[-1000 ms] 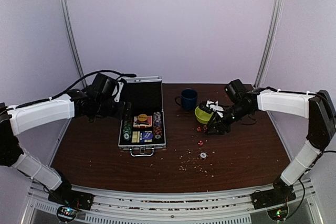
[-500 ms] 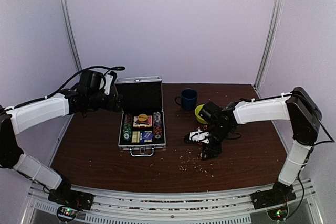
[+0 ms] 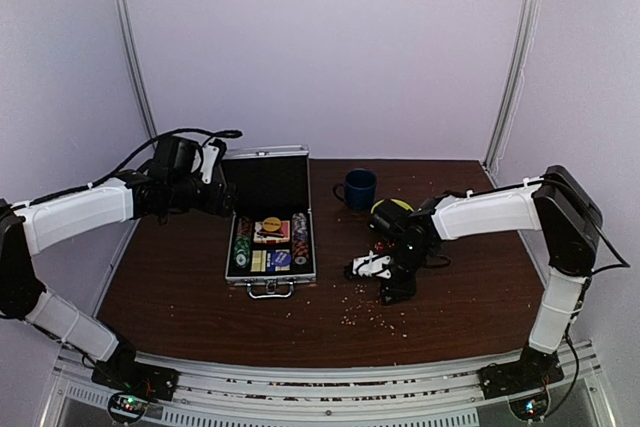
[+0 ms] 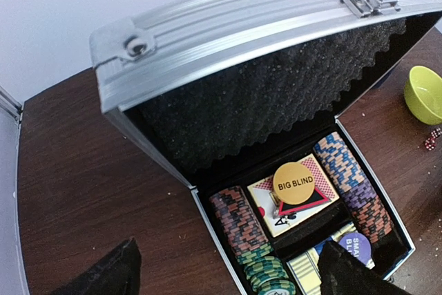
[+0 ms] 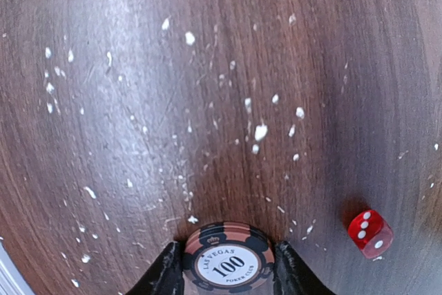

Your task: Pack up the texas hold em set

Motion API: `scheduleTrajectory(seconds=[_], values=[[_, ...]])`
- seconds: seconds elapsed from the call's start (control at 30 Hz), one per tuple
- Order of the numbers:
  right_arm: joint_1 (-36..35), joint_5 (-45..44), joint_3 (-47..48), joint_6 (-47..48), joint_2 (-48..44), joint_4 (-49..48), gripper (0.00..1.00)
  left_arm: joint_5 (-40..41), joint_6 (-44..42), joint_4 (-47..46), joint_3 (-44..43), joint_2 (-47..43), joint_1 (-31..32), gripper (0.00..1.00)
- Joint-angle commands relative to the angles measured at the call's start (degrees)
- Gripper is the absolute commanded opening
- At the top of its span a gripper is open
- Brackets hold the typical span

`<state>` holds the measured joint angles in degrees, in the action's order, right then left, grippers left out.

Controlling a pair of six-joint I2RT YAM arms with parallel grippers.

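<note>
Top view: the small silver aluminium briefcase (image 3: 268, 179) is sitting open on the brown tabletop (image 3: 170, 287), mostly filled.

Left wrist: the left hand (image 4: 228, 257) is hovering released and empty, facing it.

Right wrist: the right hand (image 5: 228, 252) is pinching a round pink-and-black poker chip (image 5: 228, 263) lying flat. A tiny red die (image 5: 369, 233) is waiting nearby, unpacked.

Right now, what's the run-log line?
left claw open, facing open aluminium case | right claw gripping 100 poker chip | red die loose on table

From above I can't see the chip (image 5: 228, 264) — the right gripper (image 3: 395, 290) covers it; the near corner of the case (image 4: 262, 25) runs off the left wrist view's bottom edge; pale specks (image 3: 375, 319) on the table (image 3: 180, 287) — too small to identify.
</note>
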<state>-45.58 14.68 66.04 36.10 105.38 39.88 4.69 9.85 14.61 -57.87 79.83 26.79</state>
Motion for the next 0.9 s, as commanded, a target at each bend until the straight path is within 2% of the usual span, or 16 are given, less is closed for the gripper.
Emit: scheduleTrajectory(seconds=[0.0,0.3,0.57,0.7,0.87], values=[[-1.15,-0.22,2.15,0.05,1.67,3.11,0.39,-0.34,-0.75,-1.43,-0.33,0.57,0.07,0.91],[-5.45,-1.52,14.2,-1.48,0.37,4.07,0.3,0.35,-0.72,-1.14,-0.49,0.26,-0.18,0.91],[-9.65,-7.67,21.87,-4.41,6.18,-9.79,0.29,1.08,0.66,-1.77,0.31,-2.12,-1.12,0.9],[-12.09,-13.51,21.73,-2.69,8.3,-17.42,0.28,1.54,0.45,-1.69,0.52,-2.89,-1.27,0.9],[-14.02,-19.18,22.29,-1.74,12.15,-22.19,0.29,1.9,0.86,-1.69,0.58,-3.37,-1.46,0.89]])
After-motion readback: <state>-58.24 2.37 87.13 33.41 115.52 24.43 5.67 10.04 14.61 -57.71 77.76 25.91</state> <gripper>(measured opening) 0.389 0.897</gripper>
